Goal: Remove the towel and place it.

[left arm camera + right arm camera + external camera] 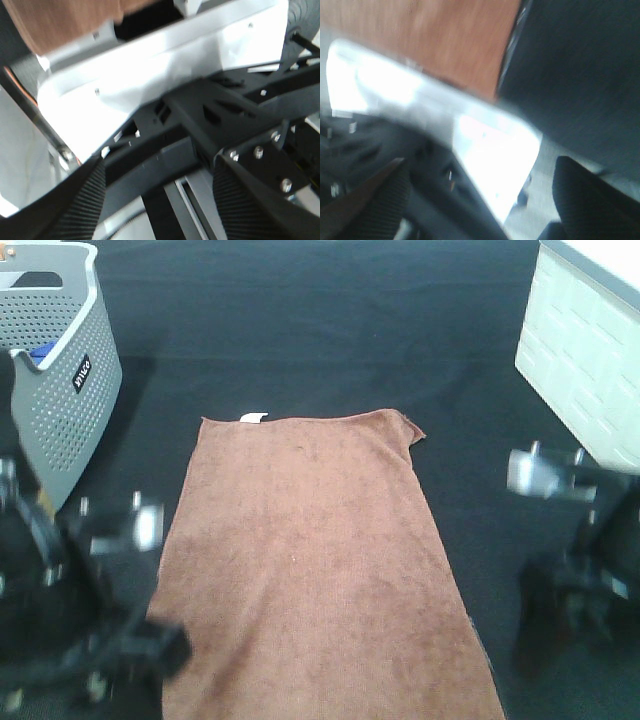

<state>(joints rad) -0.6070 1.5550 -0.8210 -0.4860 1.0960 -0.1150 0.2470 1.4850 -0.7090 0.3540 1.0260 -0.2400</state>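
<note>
Blurred L end effector (155, 220) & R end effector (480, 210): jaws apart, empty. Towel (310, 570) flat on counter (330, 320) btw them, 6 o'clock end cut off. Grey basket (60, 390) 10 o'clock, white box (580, 350) 2 o'clock.

On my feed the left gripper (160, 210) has its ribbed pads (75, 205) spread apart; beyond a blurred white frame (165, 70) I see a patch of brown towel (65, 20)

The table cloth (300, 330) bears the towel (310, 570), a basket (70, 390) and, seemingly, a box (580, 350).
</note>
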